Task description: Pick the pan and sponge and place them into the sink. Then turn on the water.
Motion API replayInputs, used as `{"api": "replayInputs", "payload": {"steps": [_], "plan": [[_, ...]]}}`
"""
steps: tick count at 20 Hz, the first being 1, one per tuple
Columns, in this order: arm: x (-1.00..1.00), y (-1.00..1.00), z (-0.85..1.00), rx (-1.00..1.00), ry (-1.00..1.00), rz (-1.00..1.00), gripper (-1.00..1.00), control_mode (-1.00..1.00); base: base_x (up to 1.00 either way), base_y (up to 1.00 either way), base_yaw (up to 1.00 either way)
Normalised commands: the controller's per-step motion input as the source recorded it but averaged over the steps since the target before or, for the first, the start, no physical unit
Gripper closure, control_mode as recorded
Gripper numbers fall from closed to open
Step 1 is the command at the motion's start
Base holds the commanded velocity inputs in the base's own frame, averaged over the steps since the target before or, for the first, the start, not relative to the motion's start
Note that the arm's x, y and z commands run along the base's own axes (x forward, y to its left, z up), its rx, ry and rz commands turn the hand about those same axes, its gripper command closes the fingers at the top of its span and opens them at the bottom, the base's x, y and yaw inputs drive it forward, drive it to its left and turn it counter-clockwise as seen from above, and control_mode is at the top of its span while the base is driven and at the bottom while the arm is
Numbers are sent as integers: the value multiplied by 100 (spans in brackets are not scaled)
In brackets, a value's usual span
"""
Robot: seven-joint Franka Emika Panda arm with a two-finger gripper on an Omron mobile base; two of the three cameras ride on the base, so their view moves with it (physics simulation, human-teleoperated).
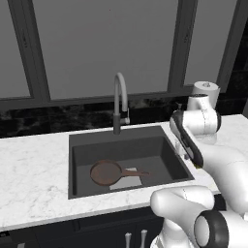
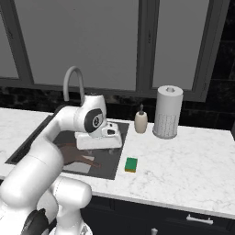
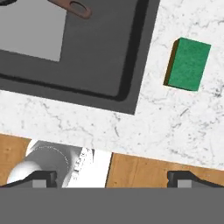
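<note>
The reddish-brown pan (image 1: 106, 173) lies on the floor of the dark sink (image 1: 72, 145), its handle pointing right. In the hand view the handle's end (image 3: 72, 8) shows at the top, inside the sink (image 3: 131, 83). The green sponge (image 2: 131, 164) lies flat on the marble counter just right of the sink's front right corner, and it sits at the upper right of the hand view (image 3: 188, 64). My gripper (image 3: 113, 180) hovers over that corner of the sink, open wide, with nothing between its fingertips (image 3: 41, 179). No water is in view at the arched faucet (image 1: 120, 99).
A soap dispenser (image 2: 141, 121) and a paper towel roll (image 2: 167, 111) stand at the back of the counter, right of the sink. The counter's front edge and a wooden floor (image 3: 144, 168) lie below my hand. Windows run behind the faucet.
</note>
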Motion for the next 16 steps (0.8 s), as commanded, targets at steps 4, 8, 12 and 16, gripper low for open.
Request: {"api": "replayInputs", "payload": {"steps": [4, 8, 12, 16], "plan": [[-4, -48, 19, 0, 0, -29, -100, -100, 0, 0, 0], [0, -27, 0, 0, 0, -1, -100, -100, 0, 0, 0], [15, -12, -24, 0, -2, 1, -100, -100, 0, 0, 0], [45, -1, -49, 0, 0, 6, -100, -100, 0, 0, 0]]}}
